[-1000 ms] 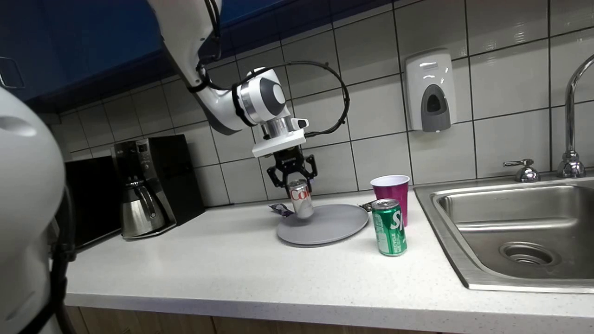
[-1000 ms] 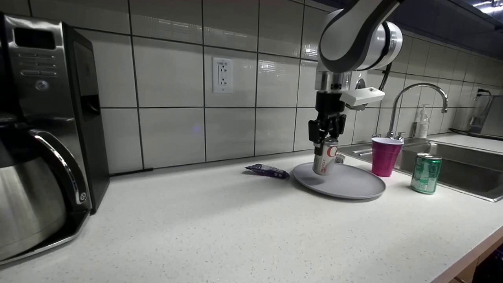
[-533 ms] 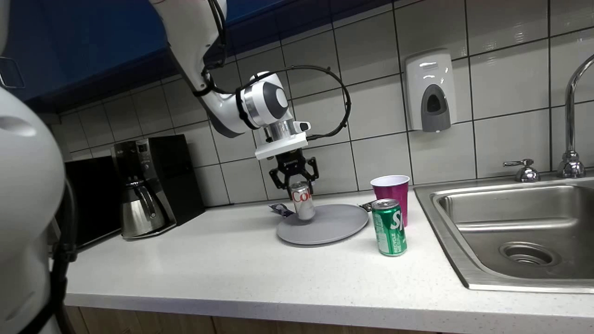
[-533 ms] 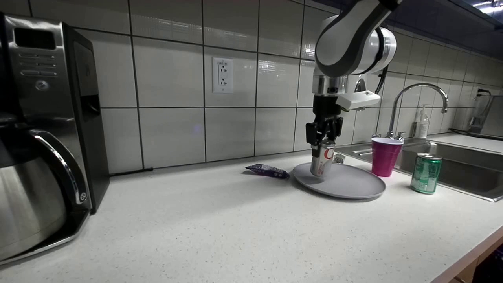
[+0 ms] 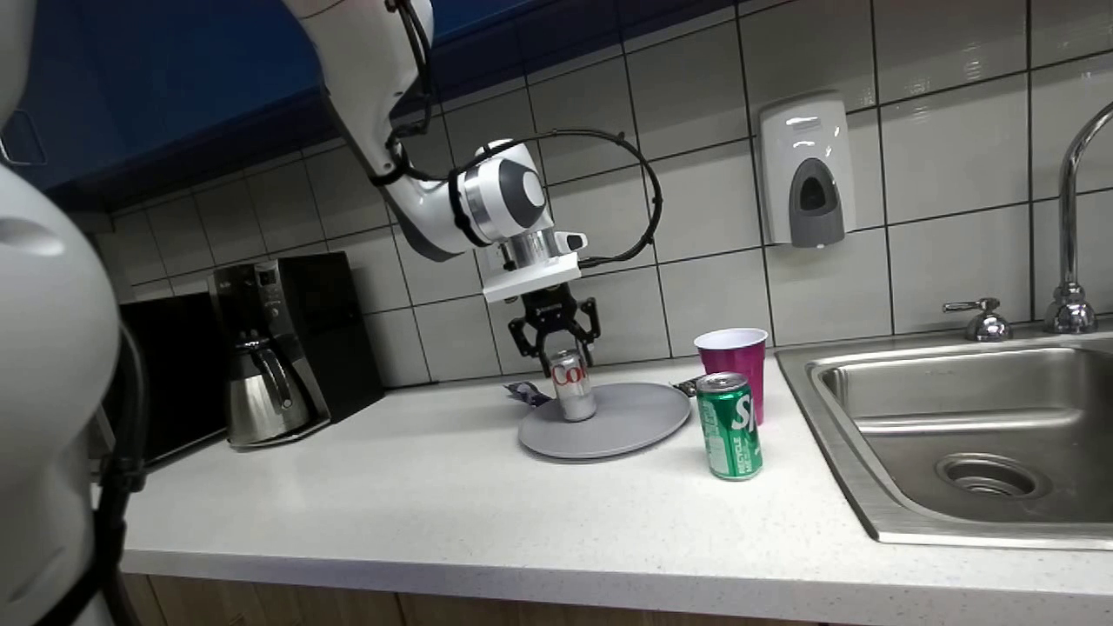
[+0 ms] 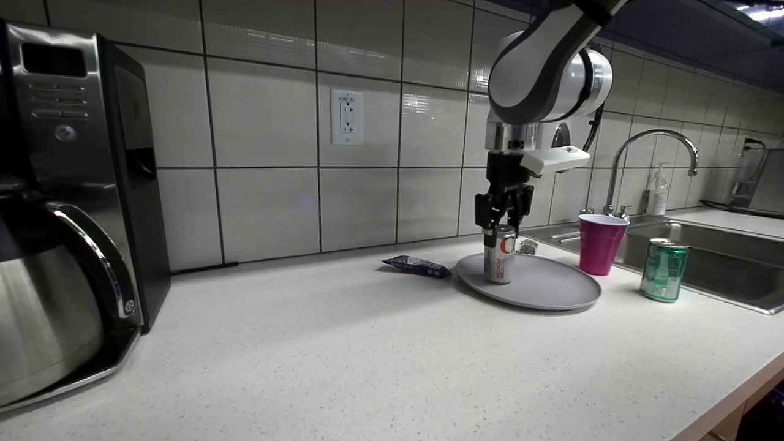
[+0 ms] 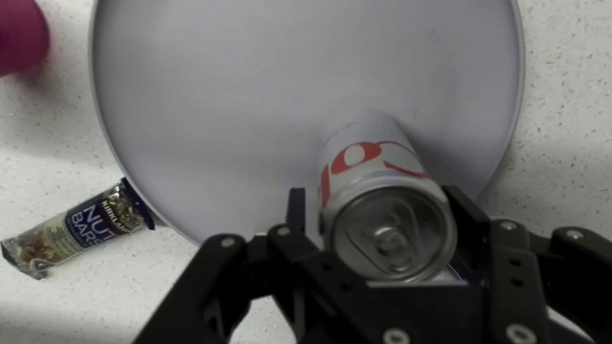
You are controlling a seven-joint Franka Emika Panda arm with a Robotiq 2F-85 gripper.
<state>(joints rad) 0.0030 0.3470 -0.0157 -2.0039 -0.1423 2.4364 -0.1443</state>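
A silver and red cola can [image 5: 575, 396] stands upright on the back-left part of a round grey plate [image 5: 639, 422], seen in both exterior views. My gripper [image 5: 568, 363] points down from above, its fingers on either side of the can's top. The wrist view shows a clear gap between the left finger [image 7: 296, 208] and the can [image 7: 375, 160]. The right finger [image 7: 466, 210] lies close against the can's other side; whether it touches I cannot tell. So the gripper [image 7: 374, 193] is open around the can.
A green can [image 5: 729, 426] and a magenta cup [image 5: 739, 361] stand right of the plate, before the sink [image 5: 835, 435]. A nut bar [image 7: 86, 227] lies at the plate's edge, a purple packet [image 6: 418, 267] left of the plate. A coffee maker [image 5: 296, 339] is left.
The can came down with the gripper, shifted slightly, and straightened from a tilt to stand on the plate. The fingers have spread a little apart. The other objects stayed put.
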